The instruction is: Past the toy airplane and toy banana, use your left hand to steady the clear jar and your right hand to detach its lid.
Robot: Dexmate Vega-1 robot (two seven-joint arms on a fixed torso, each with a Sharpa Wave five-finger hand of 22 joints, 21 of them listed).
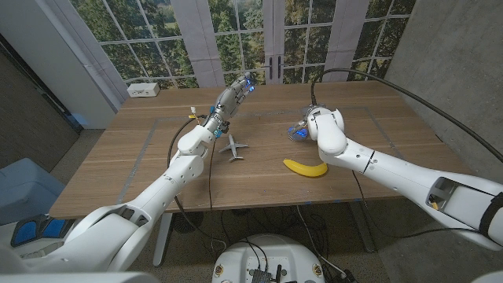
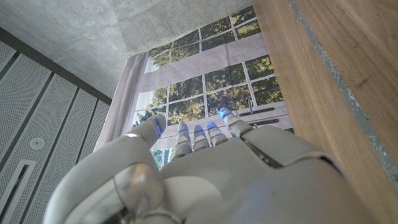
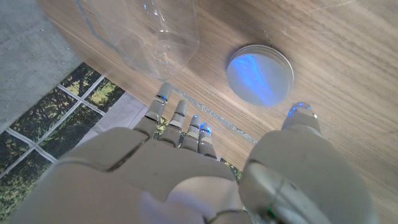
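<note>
Round silvery lid [image 3: 259, 74] lies on wood beside clear jar [image 3: 140, 28]; both hands' fingers spread, empty

Airplane [image 1: 234, 147] left — banana [image 1: 305, 167] right, nearer.

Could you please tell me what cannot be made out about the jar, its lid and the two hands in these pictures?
- Clear jar: right wrist view, cut off by the picture's edge; upright or tipped cannot be told.
- Lid: on the table apart from the jar; head view, hard to make out by the right hand's thumb.
- Left hand: no doubt about its hold; the left wrist view shows it empty, fingers spread.
</note>
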